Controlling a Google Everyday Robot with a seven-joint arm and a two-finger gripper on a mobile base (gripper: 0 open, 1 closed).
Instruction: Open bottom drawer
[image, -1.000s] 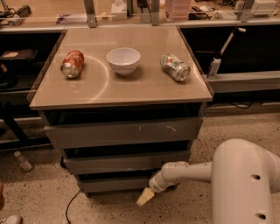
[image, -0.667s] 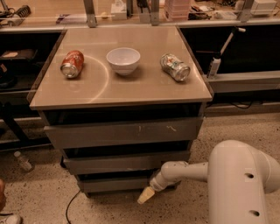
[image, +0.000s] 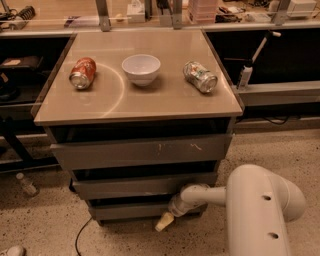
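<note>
The bottom drawer (image: 130, 211) is the lowest grey front of the cabinet, plain and unmarked, just above the floor. It looks closed or nearly so, with a dark gap above it. My gripper (image: 164, 221) hangs at the end of the white arm (image: 260, 210), low at the right half of that drawer's front, its pale tip near the drawer's lower edge. Above it are the plain middle drawer (image: 145, 186) and the wide top drawer (image: 142, 150) with pale scratch marks.
On the cabinet top (image: 165, 102) lie a red can (image: 83, 73) on its side, a white bowl (image: 141, 69) and a crushed silver can (image: 200, 76). A black cable (image: 80, 235) and a small bottle (image: 25, 183) are on the speckled floor at left. Dark shelving flanks both sides.
The arm has shifted to the left, and the gripper has moved slightly at the bottom drawer's front. The drawers and the objects on top have not moved.
</note>
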